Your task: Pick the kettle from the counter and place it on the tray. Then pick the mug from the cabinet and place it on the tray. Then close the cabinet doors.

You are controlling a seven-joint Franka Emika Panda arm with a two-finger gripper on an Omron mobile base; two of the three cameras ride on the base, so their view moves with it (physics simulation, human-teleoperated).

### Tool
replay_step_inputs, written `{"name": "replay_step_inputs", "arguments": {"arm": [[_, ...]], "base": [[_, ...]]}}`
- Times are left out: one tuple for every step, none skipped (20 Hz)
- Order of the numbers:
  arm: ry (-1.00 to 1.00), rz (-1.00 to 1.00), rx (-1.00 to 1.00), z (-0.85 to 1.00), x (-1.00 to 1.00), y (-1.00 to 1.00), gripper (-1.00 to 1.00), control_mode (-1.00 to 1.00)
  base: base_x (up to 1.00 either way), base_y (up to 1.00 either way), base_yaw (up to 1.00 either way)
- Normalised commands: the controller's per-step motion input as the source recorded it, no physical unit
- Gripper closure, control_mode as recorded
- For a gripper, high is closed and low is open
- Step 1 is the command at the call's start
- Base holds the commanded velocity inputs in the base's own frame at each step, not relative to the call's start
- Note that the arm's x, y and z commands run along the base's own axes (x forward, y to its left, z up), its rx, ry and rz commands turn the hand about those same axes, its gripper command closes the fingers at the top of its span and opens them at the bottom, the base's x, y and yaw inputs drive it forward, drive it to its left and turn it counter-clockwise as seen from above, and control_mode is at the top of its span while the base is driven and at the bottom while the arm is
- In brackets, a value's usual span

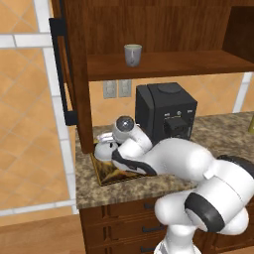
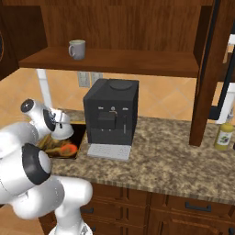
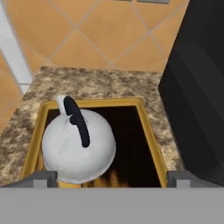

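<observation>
Currently, you have the first stage complete as far as the views show: the kettle (image 3: pixel 78 146) sits on the tray (image 3: pixel 151 135), toward one side of it, with its black handle arching over the top, and nothing clasps it. Note that the gripper (image 3: pixel 107 178) hangs just above the tray with its jaws spread wide and empty, the kettle lying between and below the fingertips in the hand view. The tray rests on the counter (image 2: pixel 174 160) beside the black coffee machine (image 2: pixel 111 112). You have two stages left. The mug (image 1: pixel 132 54) stands on the shelf inside the cabinet (image 1: pixel 163 30), well apart from the arm, and must go to the tray. The cabinet doors (image 1: pixel 64 74) stand open and must be shut last.
</observation>
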Motion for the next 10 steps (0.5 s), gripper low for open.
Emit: {"name": "replay_step_inputs", "arguments": {"arm": [[0.00, 0.00, 0.04, 0.74, -0.61, -0.15, -1.00, -1.00], [0.01, 0.00, 0.03, 0.69, -0.60, -0.17, -1.00, -1.00], [0.00, 0.00, 0.01, 0.62, -0.63, -0.17, -1.00, -1.00], [0.00, 0.00, 0.00, 0.62, -0.64, -0.16, -1.00, -1.00], [0.01, 0.00, 0.00, 0.67, -0.65, -0.15, -1.00, -1.00], [0.02, 0.00, 0.00, 0.68, -0.63, -0.15, -1.00, -1.00], [0.02, 0.00, 0.00, 0.61, -0.62, -0.14, -1.00, -1.00], [0.00, 0.00, 0.00, 0.58, -0.65, -0.14, -1.00, -1.00], [0.00, 0.00, 0.00, 0.61, -0.65, -0.18, -1.00, -1.00], [0.00, 0.00, 0.00, 0.62, -0.65, -0.18, -1.00, -1.00]], "base": [[0.00, 0.00, 0.00], [0.00, 0.00, 0.00], [0.00, 0.00, 0.00], [0.00, 0.00, 0.00], [0.00, 0.00, 0.00], [0.00, 0.00, 0.00], [0.00, 0.00, 0.00], [0.00, 0.00, 0.00], [0.00, 0.00, 0.00], [0.00, 0.00, 0.00]]}}
